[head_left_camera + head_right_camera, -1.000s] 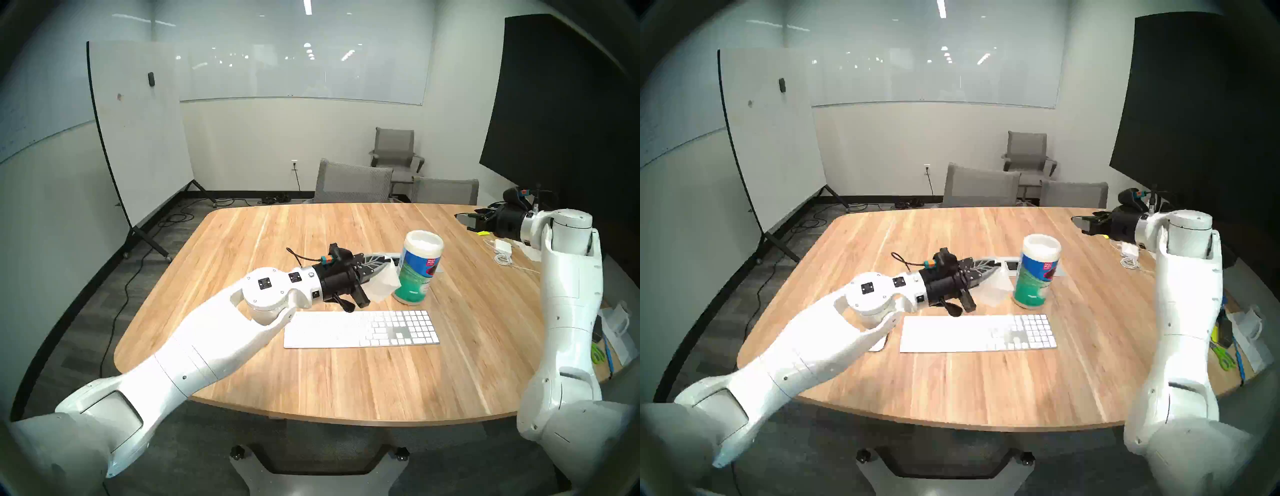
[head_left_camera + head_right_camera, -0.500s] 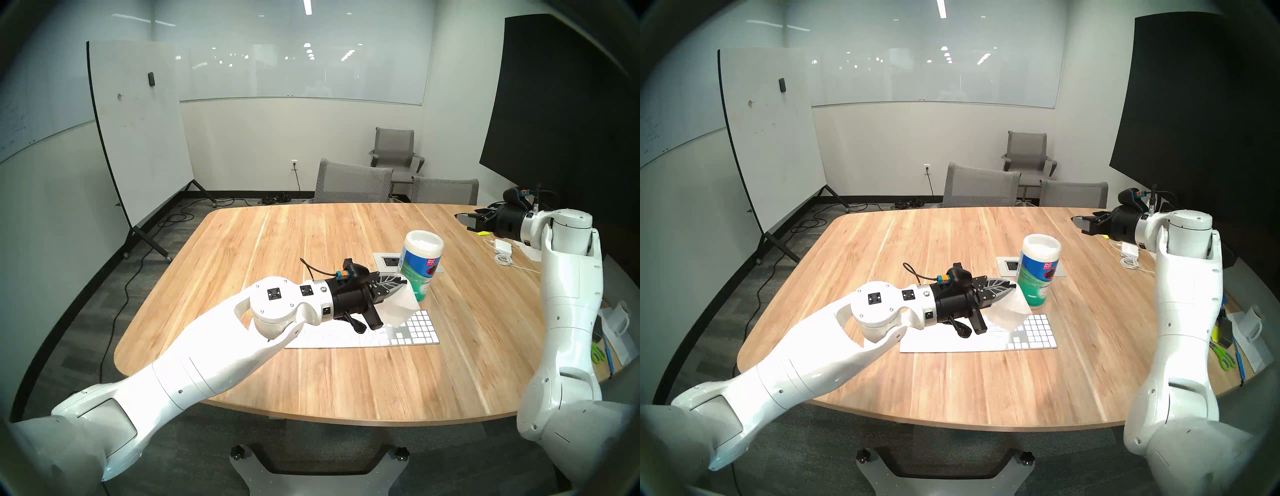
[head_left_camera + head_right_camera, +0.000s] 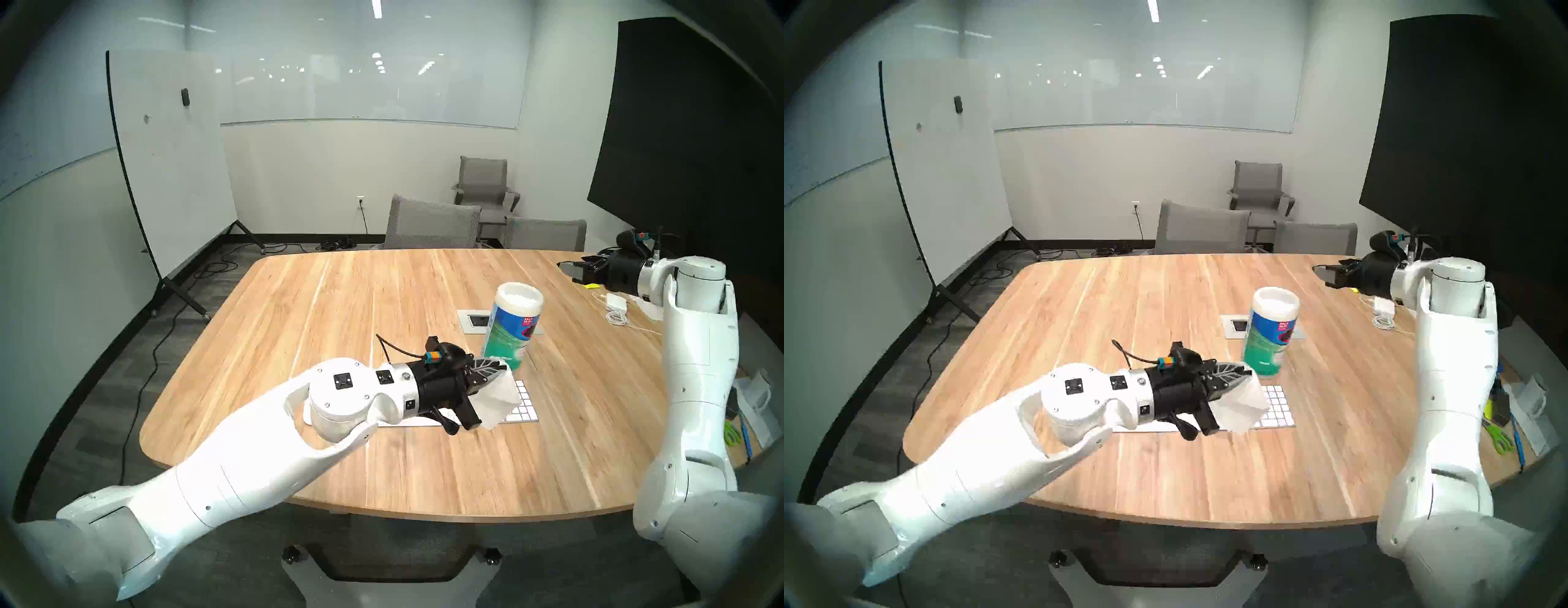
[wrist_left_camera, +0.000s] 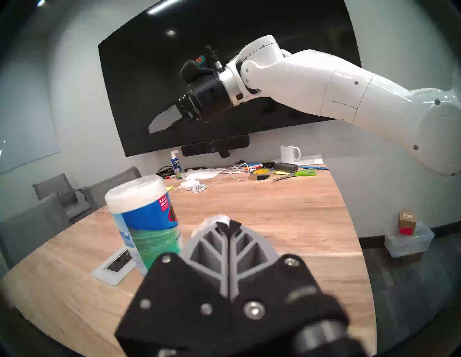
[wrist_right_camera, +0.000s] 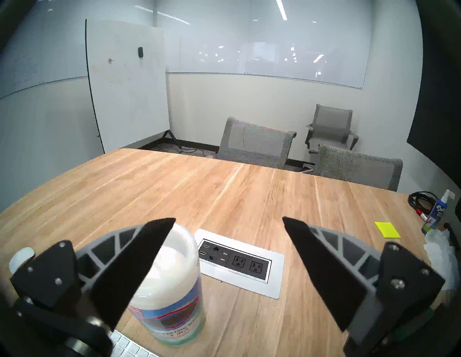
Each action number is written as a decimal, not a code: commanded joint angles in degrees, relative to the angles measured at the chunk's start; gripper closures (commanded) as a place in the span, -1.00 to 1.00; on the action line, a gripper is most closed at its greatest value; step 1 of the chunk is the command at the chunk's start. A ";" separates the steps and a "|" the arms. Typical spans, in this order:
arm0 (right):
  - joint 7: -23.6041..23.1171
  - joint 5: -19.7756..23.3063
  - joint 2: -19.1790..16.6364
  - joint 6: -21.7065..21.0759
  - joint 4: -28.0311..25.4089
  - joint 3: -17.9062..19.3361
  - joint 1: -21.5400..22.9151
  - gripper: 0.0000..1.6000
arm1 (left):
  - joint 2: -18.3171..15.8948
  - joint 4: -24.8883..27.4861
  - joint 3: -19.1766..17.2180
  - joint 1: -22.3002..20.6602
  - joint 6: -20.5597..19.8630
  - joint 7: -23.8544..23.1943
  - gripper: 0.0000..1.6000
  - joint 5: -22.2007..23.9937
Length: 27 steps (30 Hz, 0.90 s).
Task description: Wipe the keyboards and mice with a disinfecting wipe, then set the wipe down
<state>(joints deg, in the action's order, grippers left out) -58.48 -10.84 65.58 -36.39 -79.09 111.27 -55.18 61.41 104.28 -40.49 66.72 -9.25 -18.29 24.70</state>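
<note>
I see the wooden table (image 3: 424, 467) filling most of my head view. My left arm (image 3: 237, 471) crosses its near left part, and my right arm (image 3: 695, 373) stands at the right edge, raised above the far right corner.

The keyboard (image 3: 524, 403) lies flat near the front middle of the table. Most of it is hidden behind my left wrist and the wipe, so only its number-pad end and a strip of its front edge show. Just behind that end stands the wipes canister (image 3: 511, 327), upright, white cap on. Beyond the canister a power outlet panel (image 5: 239, 263) is set into the tabletop.

My left gripper (image 3: 498, 367) points level toward the canister, above the keyboard. Its fingers (image 4: 214, 246) are pressed together, pinching the top edge of the wipe (image 3: 498, 399). The wipe hangs limp below the fingertips, in front of the keyboard's right part; I cannot tell whether its bottom edge touches the keys.

My right gripper (image 5: 228, 219) holds nothing. Its fingers (image 5: 142, 261) are spread wide, well apart from the canister, hovering over the table.

The mouse (image 5: 22, 258) shows only as a small white oval at the left edge of my right wrist view, on the table past the keyboard's far end.
</note>
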 commanded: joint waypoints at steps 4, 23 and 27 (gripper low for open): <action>0.05 0.04 -0.19 0.06 -1.23 -0.05 0.92 -1.00 | 0.50 1.93 -0.26 2.25 0.59 1.31 1.00 1.54; 0.04 0.03 -0.19 0.07 -1.22 -0.04 0.92 -1.00 | 1.30 0.93 -2.23 0.42 -5.27 -1.51 1.00 8.19; 0.04 0.03 -0.18 0.07 -1.22 -0.04 0.92 -1.00 | 1.43 0.80 -2.36 0.02 -6.13 -1.92 1.00 8.48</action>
<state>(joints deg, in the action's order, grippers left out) -58.49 -10.87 65.58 -36.39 -79.10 111.28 -55.20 61.80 104.45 -42.09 68.47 -14.43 -19.50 32.05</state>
